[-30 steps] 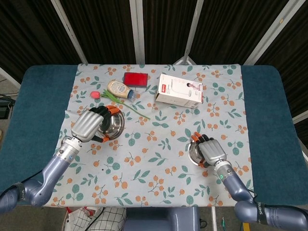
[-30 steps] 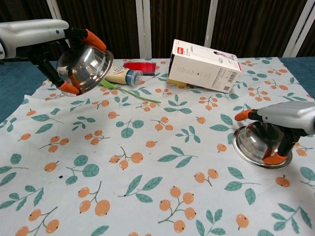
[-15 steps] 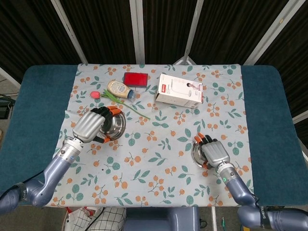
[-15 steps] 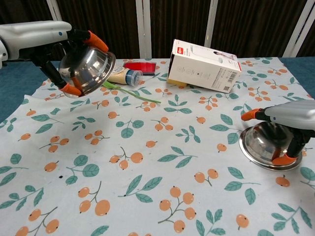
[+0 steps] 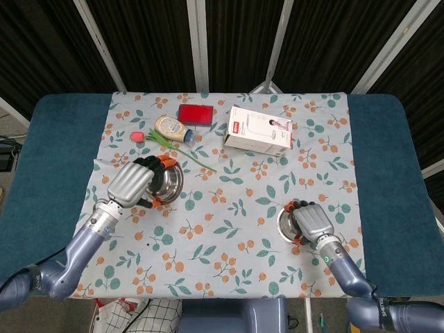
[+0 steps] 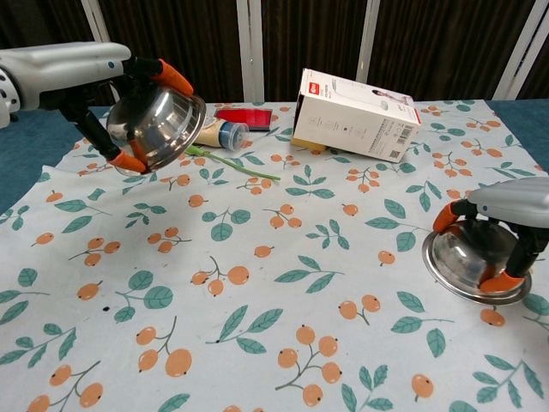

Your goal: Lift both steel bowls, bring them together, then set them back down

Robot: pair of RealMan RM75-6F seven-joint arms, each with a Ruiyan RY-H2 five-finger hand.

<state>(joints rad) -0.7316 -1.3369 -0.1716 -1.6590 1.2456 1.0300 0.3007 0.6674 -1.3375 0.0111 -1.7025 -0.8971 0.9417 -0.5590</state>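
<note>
Left hand has its fingers clamped around the left steel bowl and holds it up off the surface, tipped so the chest view sees its shiny outside — the opening faces away, so what's inside can't be made out from there. From the head view the hand covers about half of that bowl. On the other side the right hand grips the right steel bowl from above, fingers wrapped around its outside above the rim; it sits low and tilted, and I honestly can't tell whether its rim touches the cloth or hangs just above it. In the head view that hand hides most of the bowl. The two bowls are well apart. Behind them: a white box lying on its side, a red case, a squeeze bottle partly hidden by the left bowl, and a tulip.
</note>
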